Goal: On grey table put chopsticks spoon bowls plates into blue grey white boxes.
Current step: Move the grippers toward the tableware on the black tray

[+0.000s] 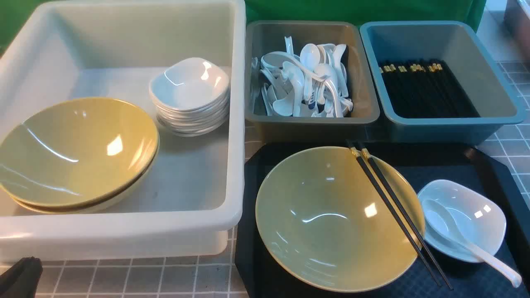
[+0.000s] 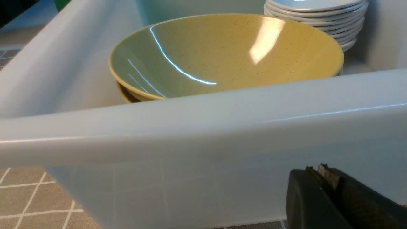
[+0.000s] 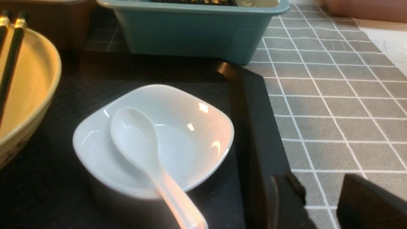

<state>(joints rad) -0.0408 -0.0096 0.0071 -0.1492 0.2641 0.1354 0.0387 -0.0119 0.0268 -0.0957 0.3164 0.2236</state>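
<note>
The sorting looks well under way but unfinished. Beyond the far edge of the flat black plastic tray [image 1: 455, 165], the grey plastic box [image 1: 310, 124] already holds a heap of white ceramic spoons [image 1: 306, 82]. The blue plastic box [image 1: 439, 128] beside it holds a bed of black chopsticks [image 1: 426, 91]. Left of the tray, the large white plastic box [image 1: 238, 124] holds stacked yellow-green bowls [image 1: 78, 153] and a pile of white square dishes [image 1: 190, 95].

One setting is left, all on the tray: a wide yellow-green ceramic bowl [image 1: 331, 223] with a pair of gold-tipped black chopsticks [image 1: 393, 211] across its rim. Toward the tray's right edge is a white square dish [image 1: 476, 207] with a white spoon [image 1: 441, 219] lying in it.

The left end effector [image 2: 318, 173] is closed on nothing, well left of the tray, by the white box's near wall. The right end effector [image 3: 318, 203] is parted and empty, near the tray's right edge.

The counter [image 1: 165, 277] is grey with a white grid; a green backdrop [image 1: 372, 10] hangs behind.
</note>
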